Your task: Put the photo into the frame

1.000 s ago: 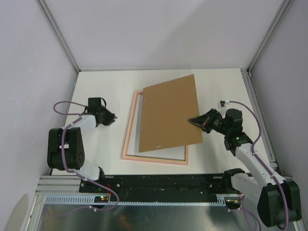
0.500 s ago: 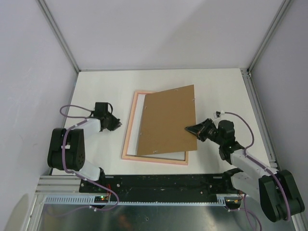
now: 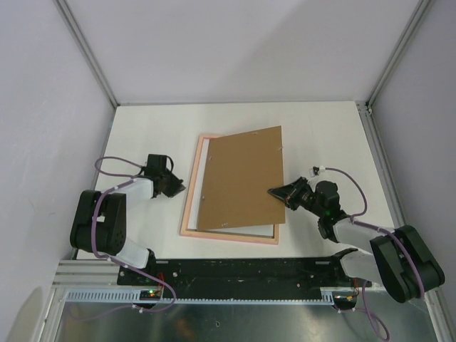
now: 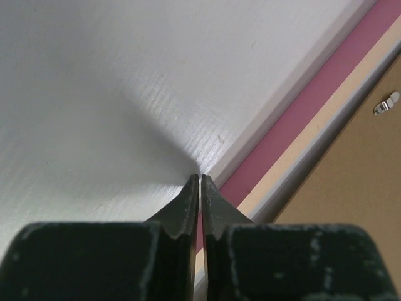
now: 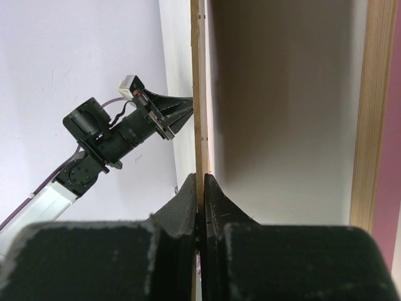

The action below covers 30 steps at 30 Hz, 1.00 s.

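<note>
The pale pink frame (image 3: pixel 189 203) lies flat mid-table. Its inside shows white at the bottom. The photo is hidden. A plain brown backing board (image 3: pixel 241 178) leans over the frame, its left edge down by the left rail and its right edge raised. My right gripper (image 3: pixel 273 192) is shut on that raised right edge. In the right wrist view the board's thin edge (image 5: pixel 197 94) runs up from between the gripper's (image 5: pixel 201 176) jaws. My left gripper (image 3: pixel 182 189) sits low at the frame's left rail (image 4: pixel 313 106). In its wrist view this gripper (image 4: pixel 200 176) is shut with nothing in it.
A small metal turn clip (image 4: pixel 386 103) sits on the backing board (image 4: pixel 363 175). The left arm (image 5: pixel 119 135) shows beyond the board in the right wrist view. Cage posts and pale walls stand round the white table (image 3: pixel 328 135). A black rail (image 3: pixel 242 269) runs along the near edge.
The right gripper has drawn back and lowered, and the board has shifted left over the frame. The left gripper has moved right to the frame's left rail and closed.
</note>
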Motion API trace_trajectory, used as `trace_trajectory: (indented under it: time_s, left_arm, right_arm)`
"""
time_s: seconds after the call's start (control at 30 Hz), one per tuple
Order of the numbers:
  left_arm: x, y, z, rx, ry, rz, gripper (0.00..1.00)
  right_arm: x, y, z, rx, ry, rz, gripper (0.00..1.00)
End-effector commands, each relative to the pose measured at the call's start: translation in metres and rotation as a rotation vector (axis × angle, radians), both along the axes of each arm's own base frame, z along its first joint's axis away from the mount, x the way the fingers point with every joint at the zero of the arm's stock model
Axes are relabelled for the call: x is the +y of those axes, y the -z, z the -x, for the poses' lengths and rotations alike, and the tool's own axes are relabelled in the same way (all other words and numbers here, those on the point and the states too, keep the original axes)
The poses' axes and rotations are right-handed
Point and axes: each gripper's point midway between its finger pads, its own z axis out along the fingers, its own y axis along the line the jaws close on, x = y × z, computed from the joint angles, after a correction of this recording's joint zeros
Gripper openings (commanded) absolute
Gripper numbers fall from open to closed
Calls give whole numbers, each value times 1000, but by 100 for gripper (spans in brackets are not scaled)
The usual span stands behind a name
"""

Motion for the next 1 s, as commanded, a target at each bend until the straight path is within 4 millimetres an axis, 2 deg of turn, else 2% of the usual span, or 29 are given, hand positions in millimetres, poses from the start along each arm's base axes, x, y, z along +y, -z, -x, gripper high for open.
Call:
trace_trajectory:
  time_s: [0.0, 0.4, 0.97]
  left_arm:
    - [-3, -5, -2, -31, -7, -3, 7]
    - [-17, -4, 2, -28, 26, 0, 0]
    - [-25, -6, 4, -32, 38, 5, 0]
  right_arm:
    - [11, -41, -10, -174, -6, -80, 0]
    - [25, -23, -14, -163, -6, -61, 0]
    - [39, 0, -6, -94, -5, -61, 0]
